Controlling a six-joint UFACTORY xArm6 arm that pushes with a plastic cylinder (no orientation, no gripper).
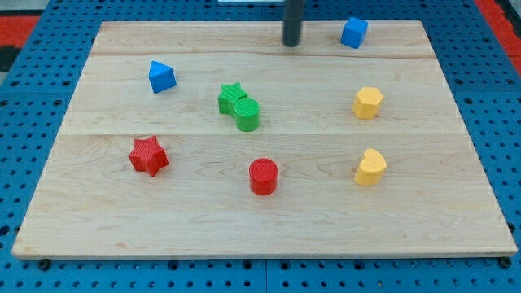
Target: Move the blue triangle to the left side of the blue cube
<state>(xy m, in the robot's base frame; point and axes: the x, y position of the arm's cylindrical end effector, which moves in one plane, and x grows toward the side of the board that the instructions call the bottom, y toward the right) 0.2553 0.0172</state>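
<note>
Judging by where the blocks lie, the task has hardly begun: the blue triangle sits near the view's left on the upper part of the bench, while the blue cube stands at the view's top right, well apart from it. My tip rests near the view's top centre, to the left of the blue cube and touching no block — it lies between the 2 blue pieces but much nearer the cube. As a tool it is only a plain rod, with nothing to open or close and nothing held; it can only push. What is left, then, is nearly all of it: my tip would need to get round to the far left side of the blue triangle and shove it rightward along the top of the bench until it stops just beside the cube's left face. That route looks clear, since the green star and green cylinder, which touch one another, sit lower down in the middle. No containers are present — every block lies loose on the wood, including the red star, red cylinder and 2 yellow blocks at the right.
</note>
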